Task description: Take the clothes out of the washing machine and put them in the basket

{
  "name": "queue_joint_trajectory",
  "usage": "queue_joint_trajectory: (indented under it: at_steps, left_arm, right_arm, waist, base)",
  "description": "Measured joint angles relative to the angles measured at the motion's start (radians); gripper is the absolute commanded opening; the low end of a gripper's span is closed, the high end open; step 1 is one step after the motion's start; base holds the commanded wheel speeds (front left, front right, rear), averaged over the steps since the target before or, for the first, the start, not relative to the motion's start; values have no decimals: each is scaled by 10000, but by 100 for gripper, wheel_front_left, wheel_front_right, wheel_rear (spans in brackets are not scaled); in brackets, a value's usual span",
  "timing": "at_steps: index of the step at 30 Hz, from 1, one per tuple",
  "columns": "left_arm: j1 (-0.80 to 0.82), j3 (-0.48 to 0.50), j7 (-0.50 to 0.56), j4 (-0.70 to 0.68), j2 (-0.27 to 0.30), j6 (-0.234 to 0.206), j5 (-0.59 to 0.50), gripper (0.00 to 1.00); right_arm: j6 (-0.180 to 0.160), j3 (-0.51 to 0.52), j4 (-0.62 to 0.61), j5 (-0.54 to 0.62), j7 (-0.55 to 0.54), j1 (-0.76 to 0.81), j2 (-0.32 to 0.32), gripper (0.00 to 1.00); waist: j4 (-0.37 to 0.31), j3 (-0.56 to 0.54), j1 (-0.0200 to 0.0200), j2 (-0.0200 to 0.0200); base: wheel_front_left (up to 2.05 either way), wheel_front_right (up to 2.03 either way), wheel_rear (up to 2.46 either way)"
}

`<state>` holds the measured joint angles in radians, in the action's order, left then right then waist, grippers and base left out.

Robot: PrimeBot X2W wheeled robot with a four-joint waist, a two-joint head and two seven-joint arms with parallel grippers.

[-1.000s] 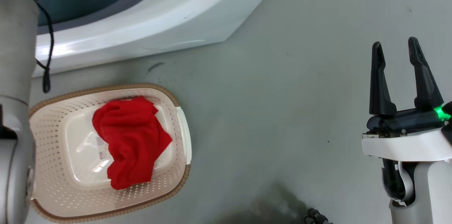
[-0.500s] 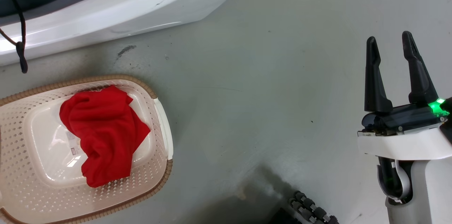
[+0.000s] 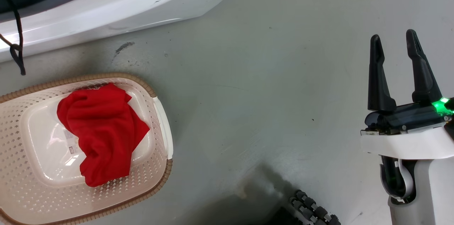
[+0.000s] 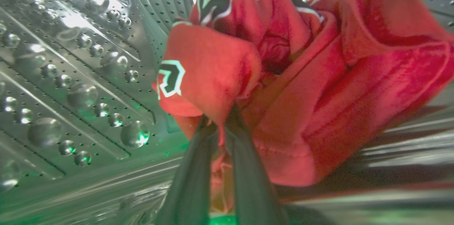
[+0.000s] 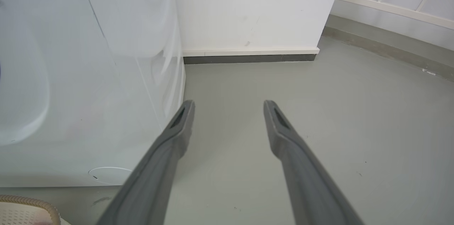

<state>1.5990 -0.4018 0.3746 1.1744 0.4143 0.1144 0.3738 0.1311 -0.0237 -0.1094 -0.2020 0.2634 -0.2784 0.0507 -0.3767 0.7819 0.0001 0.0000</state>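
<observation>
Inside the perforated steel drum [image 4: 71, 76], the left gripper [image 4: 220, 116] is pinching the red jersey [image 4: 291, 86]. Its two dark fingers are sitting almost together with a thin fold of cloth between them. The fabric is covering the fingertips, so the hold looks secure but cannot be fully confirmed. The rest of the jersey is bunching above and to the right of the fingers, against the drum wall.

The right gripper [image 3: 393, 35] is hanging over the bare grey floor [image 3: 266, 93], fingers spread wide and holding nothing. A plain red garment [image 3: 103, 132] is lying crumpled in the middle of the basket [image 3: 161, 125], which is standing on the floor just beside the washing machine [image 3: 124, 1].
</observation>
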Motion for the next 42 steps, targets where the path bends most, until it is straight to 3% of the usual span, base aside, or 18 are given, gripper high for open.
queue_joint_trajectory:
  at_steps: [8,18,24,33,42]
  left_arm:
    - [-122,173,-1026,180,-128,0,336,0]
    - [-1918,109,-3137,86,-663,136,968,0]
    - [-3282,-564,-3879,-886,-965,146,1730,0]
    - [-5619,-1563,-5078,-2545,-746,146,2953,0]
    - [-7630,-1944,-6038,-4059,-399,77,3076,0]
  right_arm:
    - [2,58,98,105,0,28,2,100]
    - [2,142,240,711,2,364,-2,100]
    - [0,180,345,1154,2,661,-4,100]
    - [2,339,523,1553,2,1389,-12,100]
    - [2,339,654,1785,2,2090,-10,100]
  waist:
    - [107,-319,-1,0]
    - [707,-1462,-1,0]
    - [1289,-2254,-2,0]
    - [2063,-3569,-2,0]
    - [2677,-4924,-3,1]
  base:
    - [0,0,0]
    - [0,0,0]
    - [0,0,0]
    - [0,0,0]
    - [0,0,0]
